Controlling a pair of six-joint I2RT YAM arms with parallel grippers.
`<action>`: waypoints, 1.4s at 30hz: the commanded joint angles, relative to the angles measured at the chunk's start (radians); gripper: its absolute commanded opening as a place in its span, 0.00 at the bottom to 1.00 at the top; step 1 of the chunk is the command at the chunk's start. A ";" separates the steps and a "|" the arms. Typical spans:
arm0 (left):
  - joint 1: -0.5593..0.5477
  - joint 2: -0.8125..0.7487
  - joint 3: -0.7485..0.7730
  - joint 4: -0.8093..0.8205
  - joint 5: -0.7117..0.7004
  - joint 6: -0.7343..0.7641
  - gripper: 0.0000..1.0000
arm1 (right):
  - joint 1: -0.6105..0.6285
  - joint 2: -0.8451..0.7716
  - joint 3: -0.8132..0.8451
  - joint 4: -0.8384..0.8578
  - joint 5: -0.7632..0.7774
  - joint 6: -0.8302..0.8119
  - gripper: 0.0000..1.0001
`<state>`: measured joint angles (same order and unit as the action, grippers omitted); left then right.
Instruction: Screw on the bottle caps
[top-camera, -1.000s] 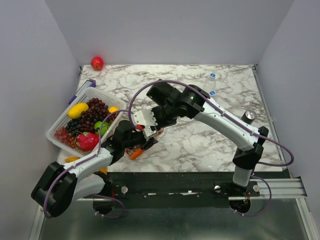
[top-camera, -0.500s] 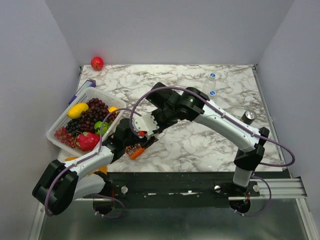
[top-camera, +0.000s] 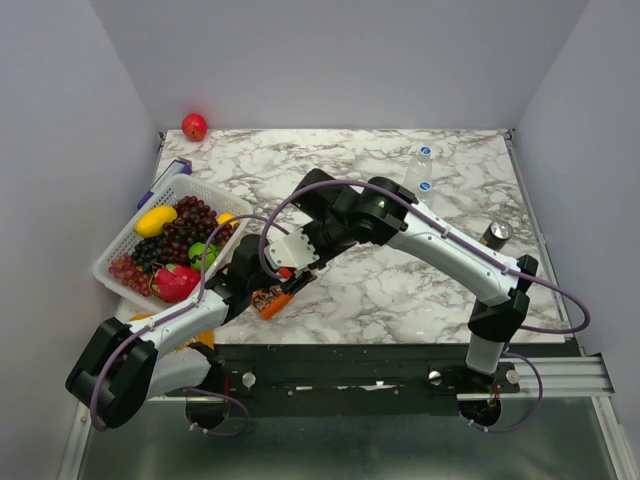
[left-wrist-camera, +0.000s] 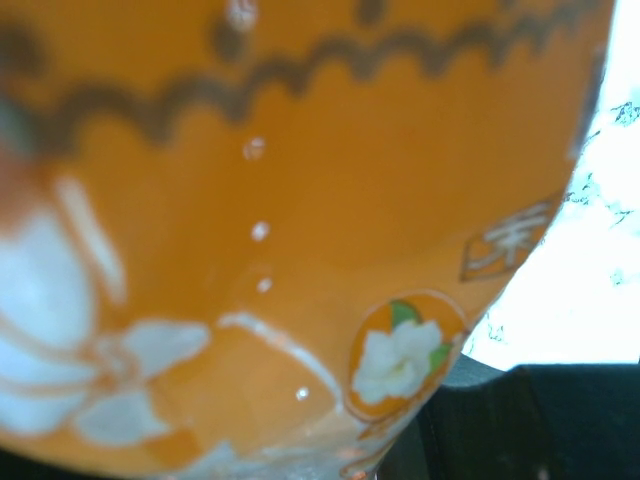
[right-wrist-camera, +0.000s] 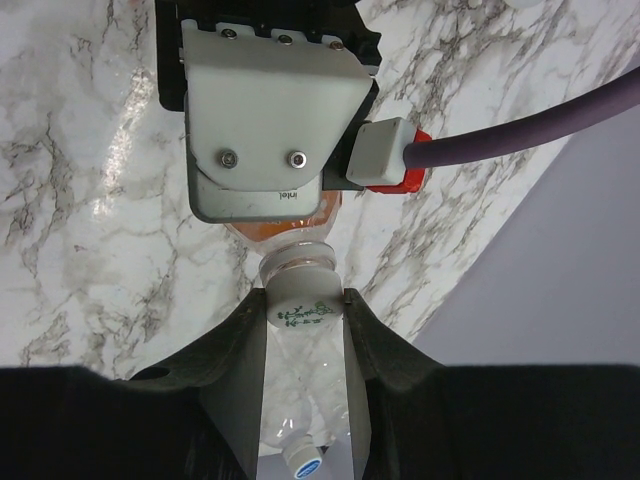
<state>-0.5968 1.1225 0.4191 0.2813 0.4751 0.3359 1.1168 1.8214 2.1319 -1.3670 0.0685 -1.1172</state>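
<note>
The bottle with orange liquid and an orange label (top-camera: 272, 300) is held near the table's front edge, and its label (left-wrist-camera: 300, 200) fills the left wrist view. My left gripper (top-camera: 262, 292) is shut on its body. A whitish cap (right-wrist-camera: 303, 310) sits on the bottle's neck (right-wrist-camera: 296, 262). My right gripper (right-wrist-camera: 305, 300) is shut on that cap, one finger on each side. In the top view my right gripper (top-camera: 290, 272) hides the cap. Two clear bottles (top-camera: 417, 172) with blue caps (top-camera: 425, 186) on them are at the back right.
A white basket (top-camera: 118, 246) of fruit stands at the left edge. A red apple (top-camera: 194, 126) lies in the back left corner. A dark can (top-camera: 495, 233) stands at the right. One clear bottle (right-wrist-camera: 300, 420) shows between my right fingers.
The right wrist has turned slightly above the orange bottle. The left gripper still holds the bottle in about the same place.
</note>
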 joint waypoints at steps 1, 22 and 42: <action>-0.011 -0.021 0.014 0.110 0.063 0.031 0.00 | 0.011 0.016 0.010 -0.150 0.031 0.025 0.36; -0.011 -0.026 0.001 0.116 0.099 0.011 0.00 | 0.009 -0.034 -0.056 -0.081 0.051 0.076 0.49; -0.009 -0.013 -0.009 0.136 0.120 -0.034 0.00 | -0.112 -0.096 0.045 -0.037 -0.217 0.178 0.99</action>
<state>-0.6025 1.1137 0.4168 0.3748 0.5617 0.3237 1.0519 1.7786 2.1155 -1.3548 0.0090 -0.9955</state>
